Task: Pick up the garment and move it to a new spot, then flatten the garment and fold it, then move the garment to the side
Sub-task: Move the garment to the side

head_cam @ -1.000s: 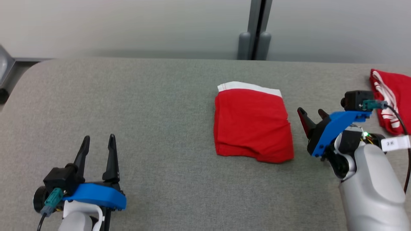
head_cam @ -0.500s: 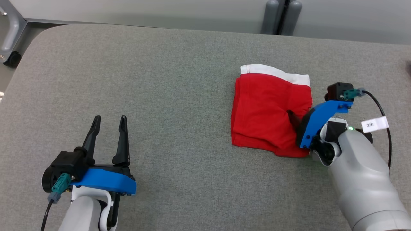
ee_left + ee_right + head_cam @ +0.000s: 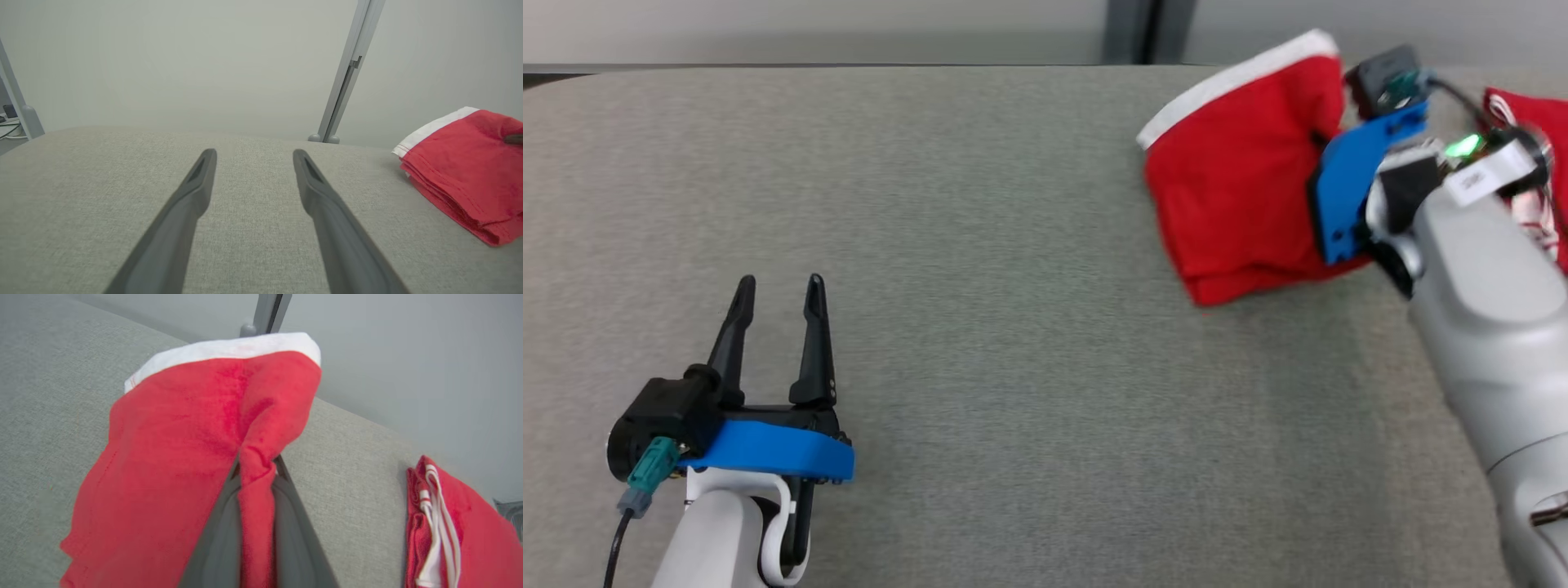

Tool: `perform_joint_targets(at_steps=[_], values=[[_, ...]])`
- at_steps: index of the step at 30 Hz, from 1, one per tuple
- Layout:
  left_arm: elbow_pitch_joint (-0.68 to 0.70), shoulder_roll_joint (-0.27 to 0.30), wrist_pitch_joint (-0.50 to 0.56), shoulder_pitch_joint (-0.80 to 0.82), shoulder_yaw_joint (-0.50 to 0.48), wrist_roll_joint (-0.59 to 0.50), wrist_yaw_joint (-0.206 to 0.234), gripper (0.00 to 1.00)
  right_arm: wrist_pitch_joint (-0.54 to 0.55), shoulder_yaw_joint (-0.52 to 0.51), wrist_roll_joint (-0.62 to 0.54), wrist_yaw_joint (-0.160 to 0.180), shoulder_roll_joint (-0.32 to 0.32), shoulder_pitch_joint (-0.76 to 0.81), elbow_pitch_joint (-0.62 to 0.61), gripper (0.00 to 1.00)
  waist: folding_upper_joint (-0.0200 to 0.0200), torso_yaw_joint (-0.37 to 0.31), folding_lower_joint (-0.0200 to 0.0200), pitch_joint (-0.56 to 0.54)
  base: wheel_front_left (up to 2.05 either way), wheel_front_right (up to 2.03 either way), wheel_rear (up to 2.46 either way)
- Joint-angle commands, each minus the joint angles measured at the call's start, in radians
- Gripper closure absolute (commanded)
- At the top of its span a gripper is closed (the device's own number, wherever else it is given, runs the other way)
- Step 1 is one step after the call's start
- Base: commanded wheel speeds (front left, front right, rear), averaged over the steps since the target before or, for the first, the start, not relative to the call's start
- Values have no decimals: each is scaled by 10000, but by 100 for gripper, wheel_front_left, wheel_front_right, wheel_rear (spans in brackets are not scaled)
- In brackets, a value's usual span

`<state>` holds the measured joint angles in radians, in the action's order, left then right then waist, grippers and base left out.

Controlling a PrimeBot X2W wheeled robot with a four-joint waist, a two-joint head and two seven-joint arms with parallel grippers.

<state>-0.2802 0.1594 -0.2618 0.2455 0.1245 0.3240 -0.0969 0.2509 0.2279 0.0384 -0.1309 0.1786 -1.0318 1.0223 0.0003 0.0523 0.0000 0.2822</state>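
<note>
At lower left of the head view, left pincer (image 3: 780,282) spread wide, gripping nothing, poised over the grey desk (image 3: 1013,245), well apart from the cloth. Further right, over the far right part of the desk, folded red garment (image 3: 1233,188) with white waistband, tilted, waistband edge turned up and away. At its right edge, right pincer (image 3: 258,462) clamped narrow on a bunched fold of that red cloth, dark fingers (image 3: 222,531) either side of the pleat. Farthest right, second red garment (image 3: 449,522) with white stripes, lying on the desk, apart from the first.
</note>
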Motion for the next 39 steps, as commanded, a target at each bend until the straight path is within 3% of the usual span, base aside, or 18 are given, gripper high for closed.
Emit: perform_joint_targets(at_steps=[1, 6, 7, 12, 19, 24, 32, 33, 34, 35, 39], values=[[107, -19, -37, -45, -47, -55, 8, 0, 14, 99, 57, 2, 219, -268, -100, 100, -3, -172, 0, 10, 0, 0, 0], [686, -23, -39, 157, -47, -276, -74, 0, 3, 1424, 174, 0, 1454, -975, -760, 100, -3, -954, 0, 582, 0, 0, 0], [686, -23, -39, 157, -47, -276, -74, 0, 3, 1424, 174, 0, 1454, -975, -760, 100, -3, -954, 0, 582, 0, 0, 0], [972, -10, -37, 521, 137, -454, -150, 0, 112, 2631, 1023, 2, 2824, -1177, -1266, 100, -3, -1302, 0, 1188, 0, 0, 0], [1195, 235, -37, 1022, 337, -547, -206, 0, -527, 3248, 1615, 2, 4717, -1017, -1987, 100, -3, -1498, 0, 2032, 0, 0, 0], [1445, 516, 104, 1328, 461, -655, -242, 0, -946, 2923, 1390, 3, 5762, -988, -2072, 100, -3, -1468, 0, 2611, 0, 0, 0], [2112, 901, 409, 1884, 684, -778, -265, 0, -1327, 1257, 367, 3, 6187, -617, -1924, 100, -3, -1234, 0, 3461, 0, 0, 0], [2169, 929, 450, 1937, 694, -784, -266, 0, -1339, 965, 76, 3, 6130, -570, -1934, 80, -3, -1220, 0, 3515, 0, 0, 0], [2241, 955, 481, 1964, 706, -779, -268, 0, -1392, 680, -156, 3, 6047, -505, -1969, 67, -3, -1205, 0, 3570, 0, 0, 0], [2288, 990, 489, 1971, 711, -776, -269, 0, -1368, 316, -427, 3, 5951, -432, -1952, 0, -3, -1194, 0, 3609, 0, 0, 0], [2292, 1020, 508, 1971, 758, -749, -260, 0, -1263, -1117, -1623, 3, 5515, -49, -2045, 0, -3, -1133, 0, 3562, 0, 0, 0]])
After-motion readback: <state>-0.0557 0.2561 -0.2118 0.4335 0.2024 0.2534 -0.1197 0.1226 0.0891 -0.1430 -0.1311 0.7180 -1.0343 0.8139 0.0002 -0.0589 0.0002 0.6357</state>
